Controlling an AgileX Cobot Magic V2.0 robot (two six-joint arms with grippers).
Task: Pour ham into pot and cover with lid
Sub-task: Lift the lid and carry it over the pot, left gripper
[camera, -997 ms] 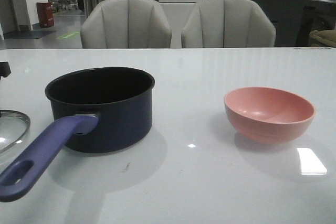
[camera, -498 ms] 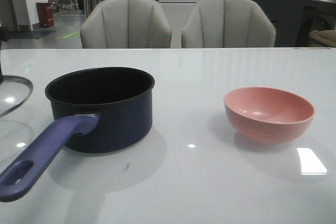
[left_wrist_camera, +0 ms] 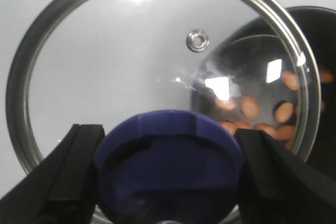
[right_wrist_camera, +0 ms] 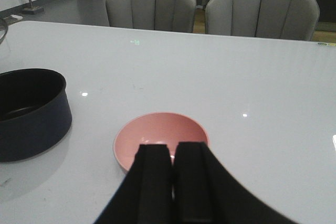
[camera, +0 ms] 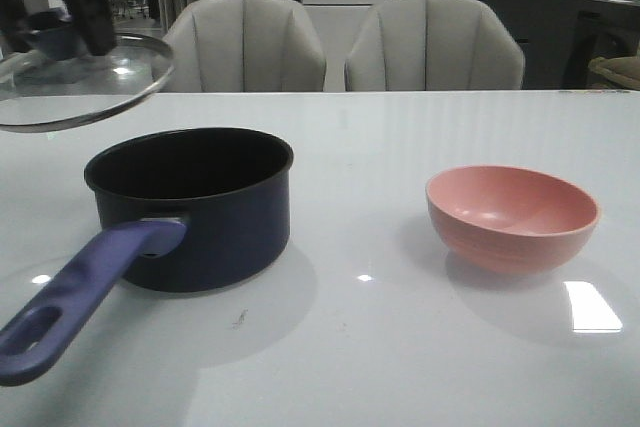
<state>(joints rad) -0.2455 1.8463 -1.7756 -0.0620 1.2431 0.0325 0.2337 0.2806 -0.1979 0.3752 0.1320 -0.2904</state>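
Orange-pink ham (left_wrist_camera: 251,106) in pot (camera: 190,207) shows only through lid (left_wrist_camera: 157,61), left claw (left_wrist_camera: 168,182) clamping its knob (left_wrist_camera: 168,169), right claw (right_wrist_camera: 173,179) together.

Glass lid (camera: 85,82) hangs tilted above-left of navy pot (camera: 190,209) holding ham (left_wrist_camera: 249,106).

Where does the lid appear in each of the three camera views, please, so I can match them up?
Front view: the lid hangs at the upper left, above the table, held by the left gripper.
Left wrist view: it fills most of the picture, its blue knob between the fingers.
Right wrist view: only a sliver shows at the left edge.
Shared landmark: the pot, seen in all three.
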